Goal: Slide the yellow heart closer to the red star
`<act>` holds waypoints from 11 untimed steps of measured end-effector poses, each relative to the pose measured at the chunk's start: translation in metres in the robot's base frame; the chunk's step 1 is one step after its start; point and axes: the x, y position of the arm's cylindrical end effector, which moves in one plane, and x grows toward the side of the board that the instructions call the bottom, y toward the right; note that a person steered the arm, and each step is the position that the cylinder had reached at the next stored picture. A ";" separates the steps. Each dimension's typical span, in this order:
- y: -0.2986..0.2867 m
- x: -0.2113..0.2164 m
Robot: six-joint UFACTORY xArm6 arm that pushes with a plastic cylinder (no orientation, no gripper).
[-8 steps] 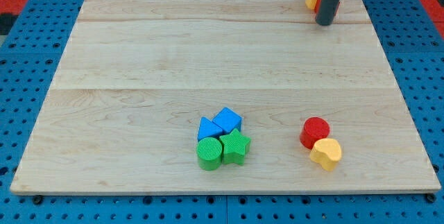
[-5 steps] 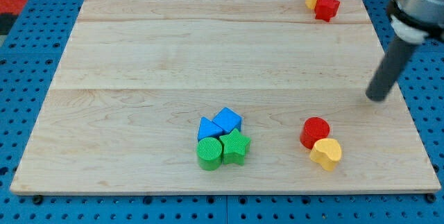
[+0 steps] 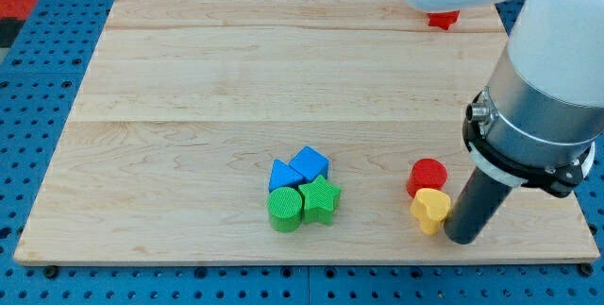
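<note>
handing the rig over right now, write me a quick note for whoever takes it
My tip is down on the board at the view's bottom right, right beside the yellow heart, on its right side; contact cannot be confirmed.
The yellow heart sits against the red cylinder, just below it.
The red star is at the view's top right edge, mostly hidden by the arm.
Done: tip is positioned next to the heart.
Left: the heart is far from the star and needs sliding up the board toward it.
</note>
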 end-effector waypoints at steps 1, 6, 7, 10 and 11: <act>-0.008 0.001; -0.070 -0.068; -0.071 -0.100; -0.107 -0.129; -0.124 -0.154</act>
